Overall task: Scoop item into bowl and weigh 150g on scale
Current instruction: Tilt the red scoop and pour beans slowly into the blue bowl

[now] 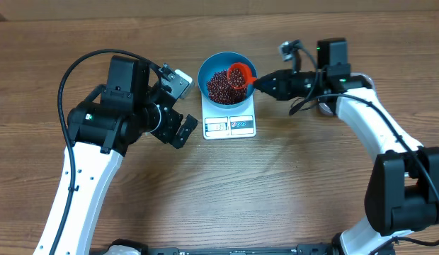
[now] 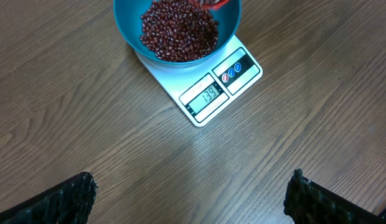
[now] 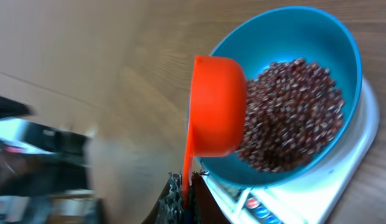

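Note:
The blue bowl [image 1: 228, 76] sits on the white scale [image 1: 229, 125] at the table's middle back, with a pile of dark red-brown beans [image 1: 221, 85] in it. The scale's display [image 2: 208, 95] is lit. My right gripper [image 1: 265, 83] is shut on the handle of an orange scoop [image 1: 240, 74], which is held upright over the bowl's right half. In the right wrist view the scoop [image 3: 216, 106] hangs over the beans [image 3: 291, 112], its handle pinched at my right gripper [image 3: 183, 200]. My left gripper [image 1: 178, 126] stands open left of the scale, holding nothing.
Bare wooden table [image 1: 290, 184] lies all around the scale. The left arm's body [image 1: 110, 113] sits close to the scale's left side, and the right arm [image 1: 368, 120] reaches in from the right.

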You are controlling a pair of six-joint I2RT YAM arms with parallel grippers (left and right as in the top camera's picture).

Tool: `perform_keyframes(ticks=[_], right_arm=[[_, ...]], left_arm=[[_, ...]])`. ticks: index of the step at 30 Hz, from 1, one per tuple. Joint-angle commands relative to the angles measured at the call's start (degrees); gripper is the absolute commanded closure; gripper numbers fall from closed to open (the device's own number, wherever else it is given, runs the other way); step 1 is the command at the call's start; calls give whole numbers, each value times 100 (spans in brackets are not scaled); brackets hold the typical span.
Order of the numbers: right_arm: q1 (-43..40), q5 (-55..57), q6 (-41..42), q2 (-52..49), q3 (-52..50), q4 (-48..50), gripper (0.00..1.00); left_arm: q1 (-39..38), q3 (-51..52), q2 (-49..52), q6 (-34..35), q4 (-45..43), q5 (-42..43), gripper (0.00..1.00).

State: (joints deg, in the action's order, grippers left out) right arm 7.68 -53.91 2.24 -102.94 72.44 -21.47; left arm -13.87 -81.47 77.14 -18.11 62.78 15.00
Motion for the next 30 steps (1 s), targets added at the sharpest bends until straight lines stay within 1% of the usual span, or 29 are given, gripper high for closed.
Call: perform_keyframes(ticks=[1,3,12,17,24,30], right_arm=[[245,907,-734,4,-4,131,96],[297,975,-850,4,-4,199,96],[341,1040,-898,4,-4,514,96],[356,1043,-1331,4,-4,516,96],[356,1102,-1528,4,-4,682,96],[356,1102,-2063,4,-4,682,96]], left_arm=[[2,-118,-2,55,2,109,0],[2,-118,0,55,2,111,0],[2,-118,0,52,2,111,0],[2,-118,0,55,2,111,0],[2,-118,0,55,2,111,0],[2,-118,0,55,2,109,0]])
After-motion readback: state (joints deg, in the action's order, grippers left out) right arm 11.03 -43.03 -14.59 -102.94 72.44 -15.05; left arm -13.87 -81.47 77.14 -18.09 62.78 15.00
